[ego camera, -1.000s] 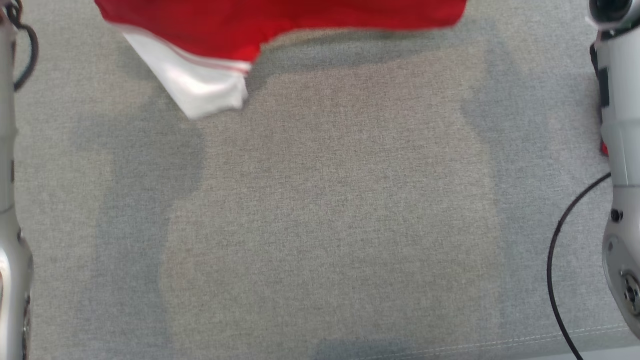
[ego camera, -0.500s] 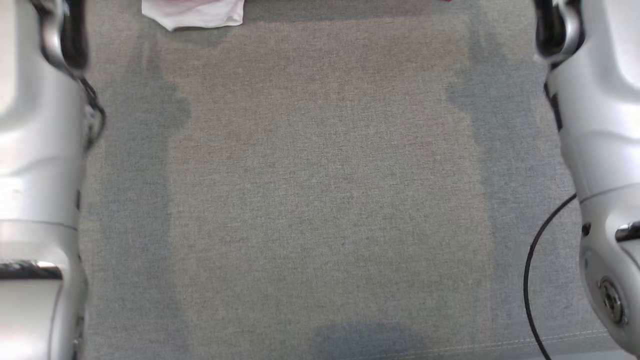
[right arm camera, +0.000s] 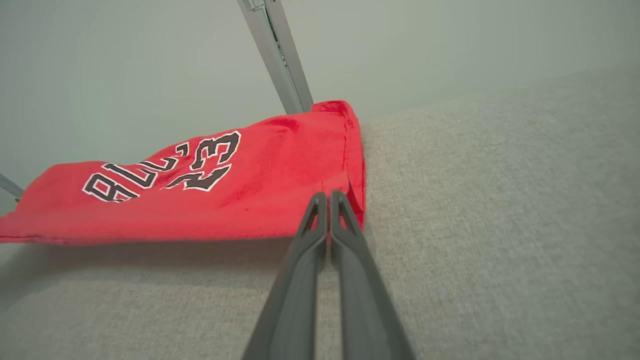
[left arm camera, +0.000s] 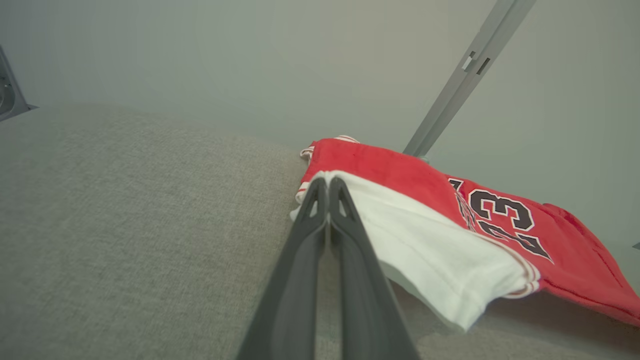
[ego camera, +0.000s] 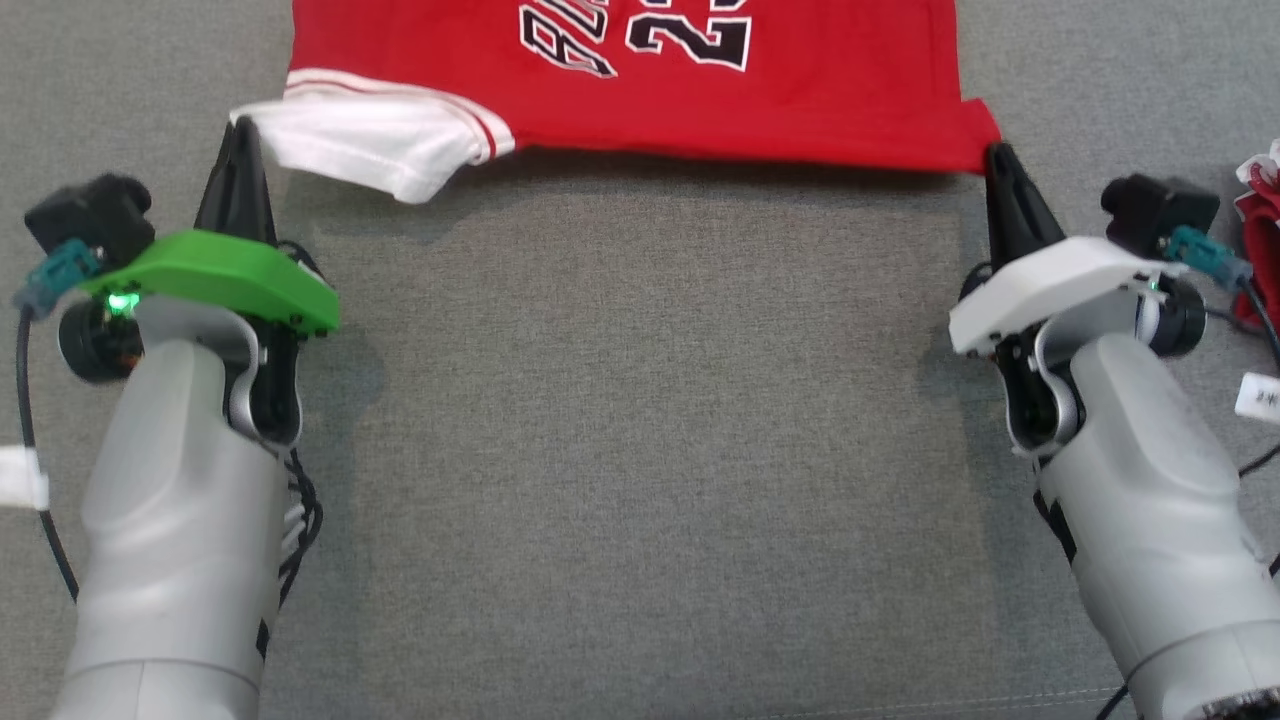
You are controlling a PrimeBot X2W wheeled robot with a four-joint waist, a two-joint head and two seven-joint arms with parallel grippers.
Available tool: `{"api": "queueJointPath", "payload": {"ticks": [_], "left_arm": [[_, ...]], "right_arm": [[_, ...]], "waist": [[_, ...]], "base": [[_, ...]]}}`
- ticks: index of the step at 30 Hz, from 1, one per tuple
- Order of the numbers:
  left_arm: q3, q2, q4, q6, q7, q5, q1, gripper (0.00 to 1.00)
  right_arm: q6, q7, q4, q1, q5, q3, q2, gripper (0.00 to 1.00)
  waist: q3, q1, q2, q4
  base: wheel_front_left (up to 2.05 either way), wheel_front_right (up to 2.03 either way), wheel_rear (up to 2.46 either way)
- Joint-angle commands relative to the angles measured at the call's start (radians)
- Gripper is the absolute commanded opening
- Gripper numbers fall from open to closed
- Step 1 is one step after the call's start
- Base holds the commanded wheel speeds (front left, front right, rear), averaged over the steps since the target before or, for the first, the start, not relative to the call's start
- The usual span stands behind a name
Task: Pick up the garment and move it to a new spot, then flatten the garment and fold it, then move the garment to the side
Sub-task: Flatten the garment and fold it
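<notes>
The garment (ego camera: pixel 640 90) is a red jersey with black-and-white lettering and a white sleeve (ego camera: pixel 375 155), stretched across the top of the head view over the grey fabric surface (ego camera: pixel 640 450). My left gripper (ego camera: pixel 240 128) is shut on the white sleeve's near corner; in the left wrist view the left gripper (left arm camera: pixel 327 181) pinches the sleeve edge (left arm camera: pixel 430 250). My right gripper (ego camera: pixel 996 152) is shut on the red near corner of the hem. In the right wrist view the right gripper (right arm camera: pixel 328 195) grips the garment (right arm camera: pixel 200 185). The near edge hangs slightly above the surface and casts a shadow.
Another red-and-white cloth (ego camera: pixel 1262 240) lies at the right edge beside my right wrist, with a white tag (ego camera: pixel 1260 397) below it. A grey metal bar (left arm camera: pixel 465 70) rises behind the garment, also seen as the bar (right arm camera: pixel 277 55) in the right wrist view.
The arms and garment have moved strongly between frames. Only forearms showed at the sides before; now both grippers are in view at the garment's near corners and its lettering shows.
</notes>
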Motion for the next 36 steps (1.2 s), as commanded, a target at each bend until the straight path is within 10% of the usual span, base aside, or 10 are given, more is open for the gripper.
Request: {"api": "queueJointPath", "payload": {"ticks": [1, 10, 25, 36], "left_arm": [[0.011, 0.006, -0.020, -0.003, -0.002, 0.014, 0.054, 0.00], [0.052, 0.025, -0.283, 0.023, -0.002, 0.041, 0.472, 0.00], [0.025, 0.043, -1.085, 0.275, 0.308, 0.090, 1.122, 0.00], [-0.009, 0.056, -1.330, 0.352, 0.472, 0.108, 1.274, 0.00]], "right_arm": [[-0.001, -0.004, -0.011, 0.051, 0.021, -0.002, -0.006, 0.00], [-0.001, -0.005, -0.161, 0.377, 0.126, 0.052, -0.034, 0.00], [-0.001, 0.035, -0.438, 0.779, 0.070, -0.028, -0.048, 0.00], [-0.001, 0.175, -0.647, 0.968, -0.037, -0.156, 0.017, 0.00]], "waist": [[-0.028, -0.0001, 0.0000, 0.002], [-0.114, -0.0001, 0.0000, -0.026], [-0.236, -0.0001, 0.0000, -0.009], [-0.262, -0.0001, 0.0000, 0.000]], "base": [[0.00, 0.00, 0.00], [0.00, 0.00, 0.00], [0.00, 0.00, 0.00], [0.00, 0.00, 0.00]]}}
